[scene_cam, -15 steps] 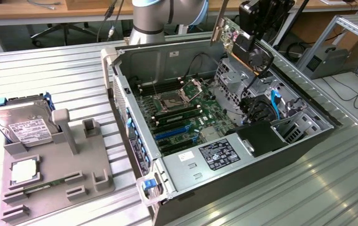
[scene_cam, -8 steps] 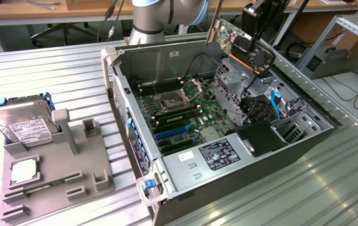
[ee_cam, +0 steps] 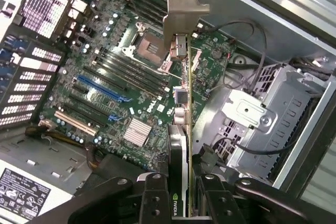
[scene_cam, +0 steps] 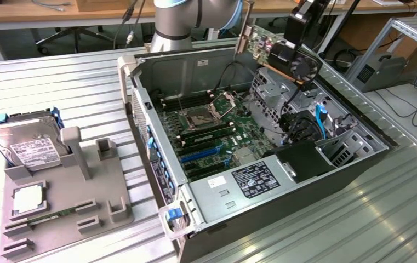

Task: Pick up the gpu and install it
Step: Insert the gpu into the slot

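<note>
**Install step: you had the gpu (scene_cam: 273,48) over the open case (scene_cam: 354,159).**
Your gripper (ee_cam: 181,192) was clamped on it, edge-down above the motherboard (ee_cam: 121,61), unseated; I'd judge seating needed its edge squared to a slot (ee_cam: 100,87).

The arm (scene_cam: 173,22) is a silver-grey tube with a pale blue joint band; the black tool (ee_cam: 181,195) has jointed links, seemingly bolted with small screws.

Arm (scene_cam: 182,24) rises upright at the table's (scene_cam: 62,87) far edge. Gripper (ee_cam: 181,198) hangs aloft, pointing down, fingers (ee_cam: 154,198) clamped either side of the gpu (ee_cam: 177,145).
</note>
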Controlling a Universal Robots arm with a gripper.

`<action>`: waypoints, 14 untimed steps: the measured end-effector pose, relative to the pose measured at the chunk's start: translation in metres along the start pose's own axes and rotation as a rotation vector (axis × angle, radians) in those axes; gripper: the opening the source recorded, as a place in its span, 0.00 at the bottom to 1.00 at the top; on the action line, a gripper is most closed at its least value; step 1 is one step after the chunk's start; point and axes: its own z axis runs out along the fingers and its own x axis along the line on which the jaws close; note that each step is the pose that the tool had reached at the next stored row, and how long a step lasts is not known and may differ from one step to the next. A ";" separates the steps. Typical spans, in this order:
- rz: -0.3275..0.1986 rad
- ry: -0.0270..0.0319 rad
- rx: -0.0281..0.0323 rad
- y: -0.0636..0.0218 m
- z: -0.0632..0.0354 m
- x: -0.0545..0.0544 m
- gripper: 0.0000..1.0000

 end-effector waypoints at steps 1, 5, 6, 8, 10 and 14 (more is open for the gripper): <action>-0.030 0.0007 -0.0008 0.0000 0.0002 0.000 0.27; -0.116 0.0027 -0.0029 0.0000 0.0009 0.000 0.27; -0.139 0.0032 -0.0034 0.0000 0.0011 0.000 0.27; -0.184 0.0043 -0.0045 0.0000 0.0014 0.000 0.27; -0.221 0.0052 -0.0054 0.0000 0.0017 0.000 0.27; -0.333 0.0077 -0.0083 -0.0001 0.0027 0.000 0.27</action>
